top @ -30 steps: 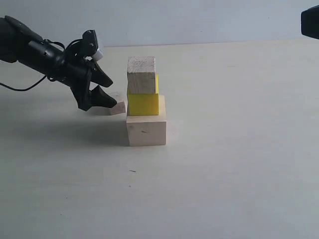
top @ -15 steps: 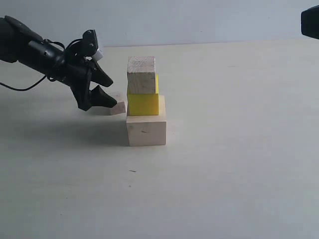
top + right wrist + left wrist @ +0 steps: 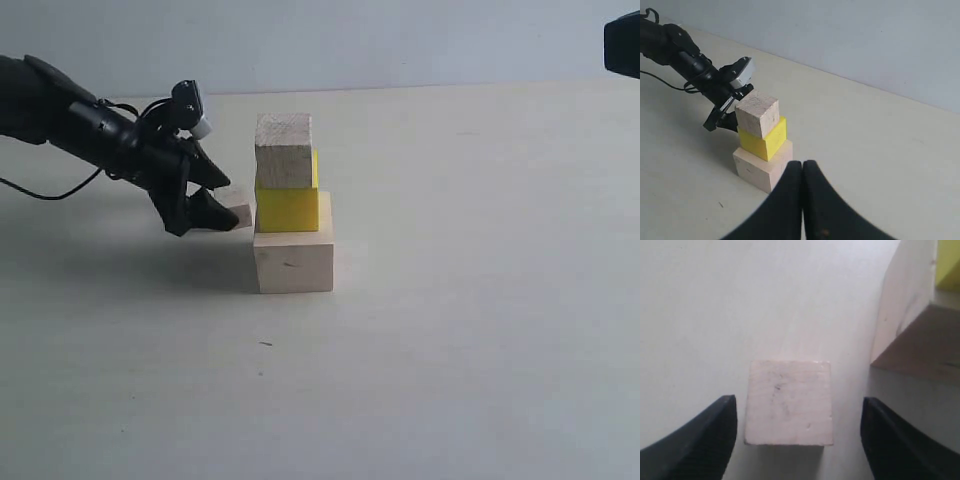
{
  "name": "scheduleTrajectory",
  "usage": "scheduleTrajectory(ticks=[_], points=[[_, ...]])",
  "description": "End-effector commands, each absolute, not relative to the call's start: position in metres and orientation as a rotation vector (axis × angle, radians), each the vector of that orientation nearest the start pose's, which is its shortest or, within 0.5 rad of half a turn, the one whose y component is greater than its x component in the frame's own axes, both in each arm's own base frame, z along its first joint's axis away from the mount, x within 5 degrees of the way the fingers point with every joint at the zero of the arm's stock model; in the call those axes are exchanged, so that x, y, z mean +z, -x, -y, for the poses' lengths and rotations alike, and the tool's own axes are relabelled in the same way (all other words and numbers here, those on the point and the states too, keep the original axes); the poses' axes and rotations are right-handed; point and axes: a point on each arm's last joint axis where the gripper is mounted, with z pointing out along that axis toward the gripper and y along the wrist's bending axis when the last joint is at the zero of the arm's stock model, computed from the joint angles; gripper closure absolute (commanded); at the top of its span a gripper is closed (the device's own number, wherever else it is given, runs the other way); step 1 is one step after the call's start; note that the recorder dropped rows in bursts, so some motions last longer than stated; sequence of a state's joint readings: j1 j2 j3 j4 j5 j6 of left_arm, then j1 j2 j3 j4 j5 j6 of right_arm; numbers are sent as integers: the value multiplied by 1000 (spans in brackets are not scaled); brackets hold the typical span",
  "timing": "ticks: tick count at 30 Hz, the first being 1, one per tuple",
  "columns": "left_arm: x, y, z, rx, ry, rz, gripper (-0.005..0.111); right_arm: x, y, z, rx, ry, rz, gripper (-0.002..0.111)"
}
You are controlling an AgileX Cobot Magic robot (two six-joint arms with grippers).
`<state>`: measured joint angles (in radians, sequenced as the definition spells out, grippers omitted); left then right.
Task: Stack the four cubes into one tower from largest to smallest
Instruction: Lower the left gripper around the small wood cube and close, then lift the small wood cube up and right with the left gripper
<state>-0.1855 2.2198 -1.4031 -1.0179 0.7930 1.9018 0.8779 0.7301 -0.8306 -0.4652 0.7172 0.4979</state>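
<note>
A three-cube column stands mid-table: a large pale wood cube at the bottom, the yellow cube on it, and a small wood cube on top. The smallest wood cube lies on the table just left of the column. My left gripper is low at that cube and open. In the left wrist view the smallest cube sits between the two fingers with a gap on each side. My right gripper is shut and empty, hanging back from the column.
The pale table spreads around the column. A black part shows at the exterior view's top right edge. The left arm's cable trails over the table at the far left.
My left gripper has dropped lower, so its fingers now flank the smallest cube. The column and the right gripper have not moved.
</note>
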Motion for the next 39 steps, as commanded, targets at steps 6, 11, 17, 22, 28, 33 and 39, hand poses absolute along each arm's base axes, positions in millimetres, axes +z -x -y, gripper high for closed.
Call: scheduleTrajectory(ticks=[6,11,17,22,28,33,39], points=[[130,-407,136,-578,-1607,-1889,106,368,-105,-87,362,555,-1959,108],[162,-401,128,-514,-1560,-2012,107,368,-105,-87,364,554,-1960,108],[216,-387,123,-484,-1499,-2015,107,368,-105,-87,363,557,-1959,108],[270,-368,121,-467,-1427,-1962,107,368,-105,-87,363,557,-1959,108],[321,-343,121,-490,-1357,-1875,107,368,-105,-87,363,557,-1959,108],[336,-332,129,-515,-1405,-1821,107,368,-105,-87,363,557,-1959,108],[347,-324,154,-506,-1496,-1737,107,368,-105,-87,363,557,-1959,108]])
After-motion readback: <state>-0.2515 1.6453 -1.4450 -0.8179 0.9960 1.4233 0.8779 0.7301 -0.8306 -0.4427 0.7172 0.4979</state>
